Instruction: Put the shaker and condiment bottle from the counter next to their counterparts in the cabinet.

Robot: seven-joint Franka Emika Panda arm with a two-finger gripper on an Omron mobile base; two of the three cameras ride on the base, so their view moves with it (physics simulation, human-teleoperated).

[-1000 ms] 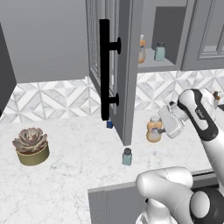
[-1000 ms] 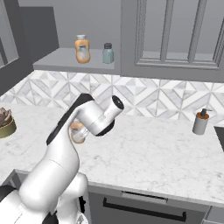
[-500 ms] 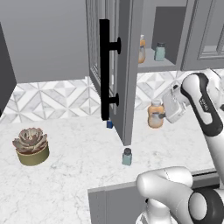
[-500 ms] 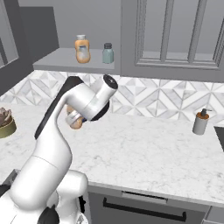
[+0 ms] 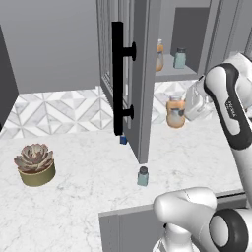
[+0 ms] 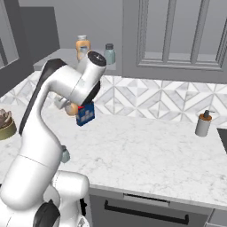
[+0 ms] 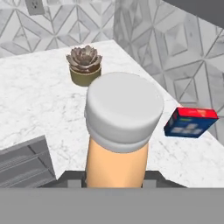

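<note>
1. My hand (image 5: 189, 106) is clamped on the condiment bottle (image 5: 175, 111), which hangs in the air above the bench (image 5: 88, 182), below the cabinet (image 5: 142, 74) shelf.
2. To do this lift well, I'd keep the bottle upright, clear the shelf edge, then set it beside the counterparts (image 5: 170, 56) without knocking them.
3. Against the picture a second ago, the bottle has risen from near the bench to about mid-height.
4. The shaker (image 5: 142, 175) waits on the bench near the door's lower corner, where it was.
</note>
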